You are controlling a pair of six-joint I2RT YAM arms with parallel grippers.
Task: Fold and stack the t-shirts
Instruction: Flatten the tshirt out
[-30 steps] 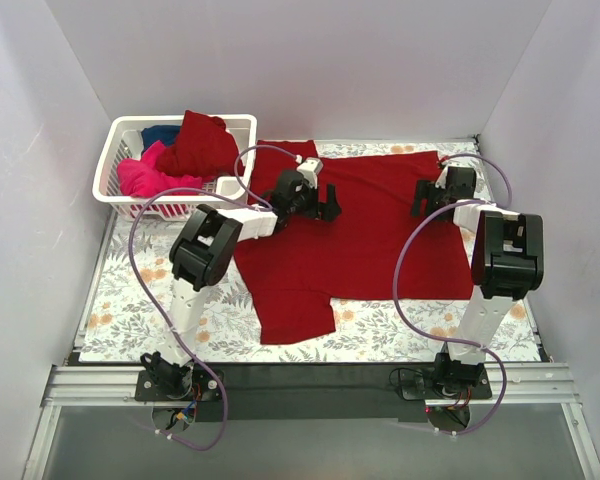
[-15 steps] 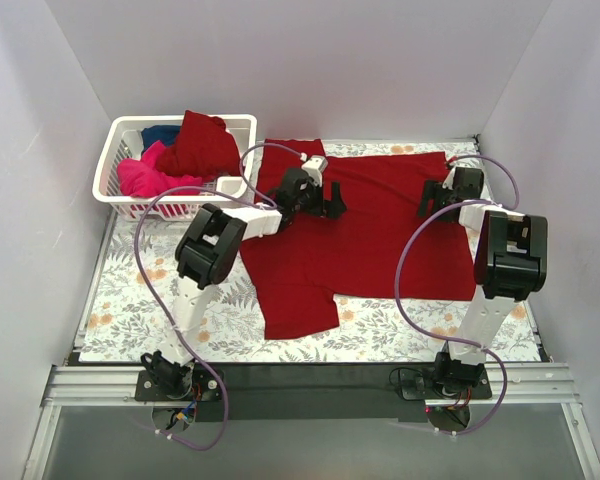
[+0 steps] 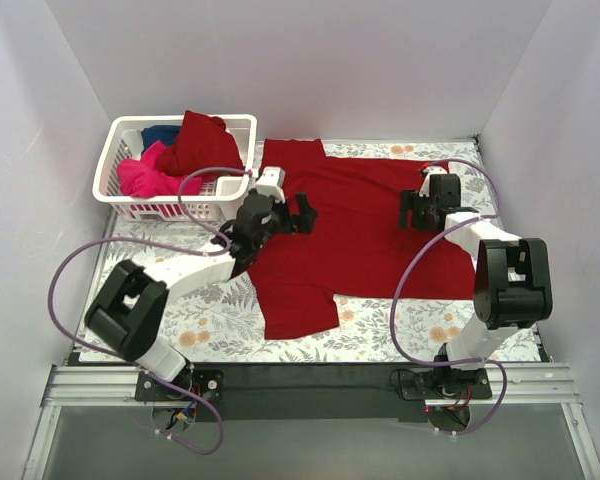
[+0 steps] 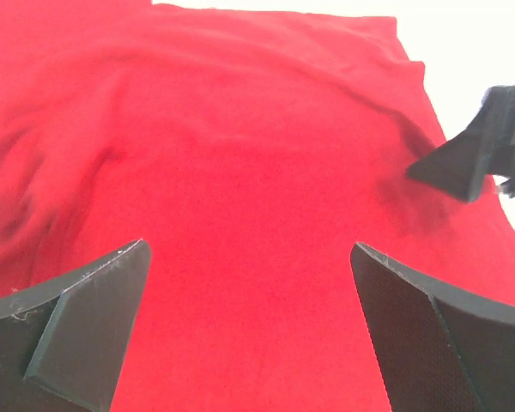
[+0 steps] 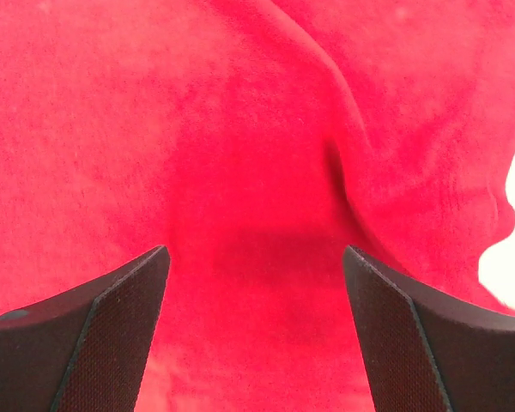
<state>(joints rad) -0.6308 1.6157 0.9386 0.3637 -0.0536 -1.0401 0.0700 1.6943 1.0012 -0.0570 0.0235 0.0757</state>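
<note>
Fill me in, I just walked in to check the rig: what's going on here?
Two arms are working on a dark red t-shirt spread on the table. The left gripper and right gripper are both over it, fingers open, gripping nothing. No fold shows yet; the other shirts sit in the white basket.

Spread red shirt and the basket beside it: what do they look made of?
Dark red t-shirt: soft cloth, probably a cotton-type knit. It looks matte and slightly fuzzy in the right wrist view, with gentle creases. Basket: white and apparently rigid plastic, with open lattice walls and a smooth rim that holds its shape.
</note>
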